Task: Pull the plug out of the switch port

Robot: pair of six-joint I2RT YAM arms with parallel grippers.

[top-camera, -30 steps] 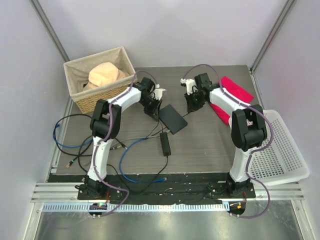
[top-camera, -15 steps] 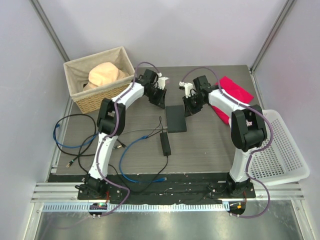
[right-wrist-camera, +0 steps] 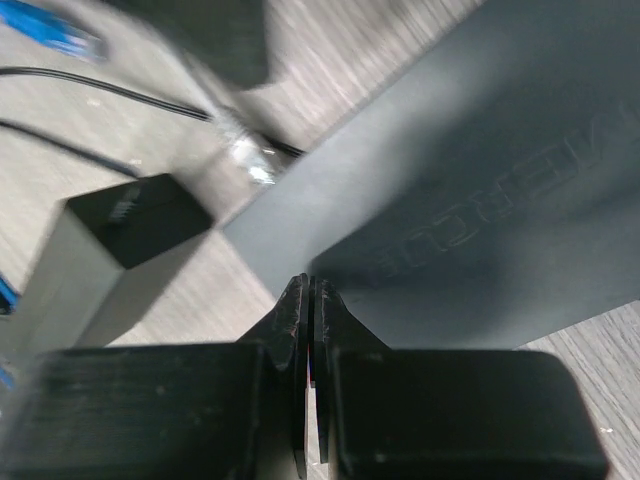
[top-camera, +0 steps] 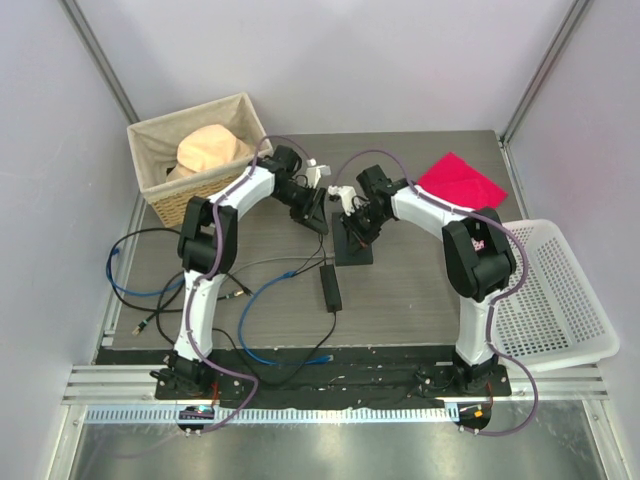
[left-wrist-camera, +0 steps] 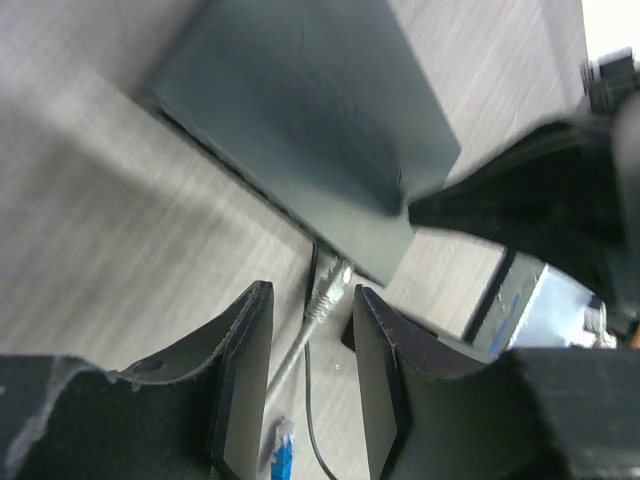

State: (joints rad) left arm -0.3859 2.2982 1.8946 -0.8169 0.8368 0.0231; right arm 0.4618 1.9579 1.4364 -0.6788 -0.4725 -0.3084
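The switch (top-camera: 352,250) (left-wrist-camera: 300,100) (right-wrist-camera: 480,180) is a flat black box lying mid-table. A grey plug (left-wrist-camera: 328,290) (right-wrist-camera: 245,150) sits in a socket on its near edge, its grey cable trailing off to the left. My left gripper (top-camera: 316,212) (left-wrist-camera: 312,300) hovers just left of the switch, open, with the plug in line with the gap beyond its fingertips and nothing gripped. My right gripper (top-camera: 358,226) (right-wrist-camera: 310,292) is shut and empty, its tips down on the switch's top near that edge.
A narrow black adapter brick (top-camera: 329,287) (right-wrist-camera: 110,250) lies in front of the switch. Blue and black cables (top-camera: 150,275) loop at the left. A wicker basket (top-camera: 160,190) holding a tan hat stands back left, a red cloth (top-camera: 460,178) back right, a white basket (top-camera: 560,300) right.
The left gripper has opened and risen at the switch's plug side. The right arm swung left onto the switch, which turned from diagonal to square.
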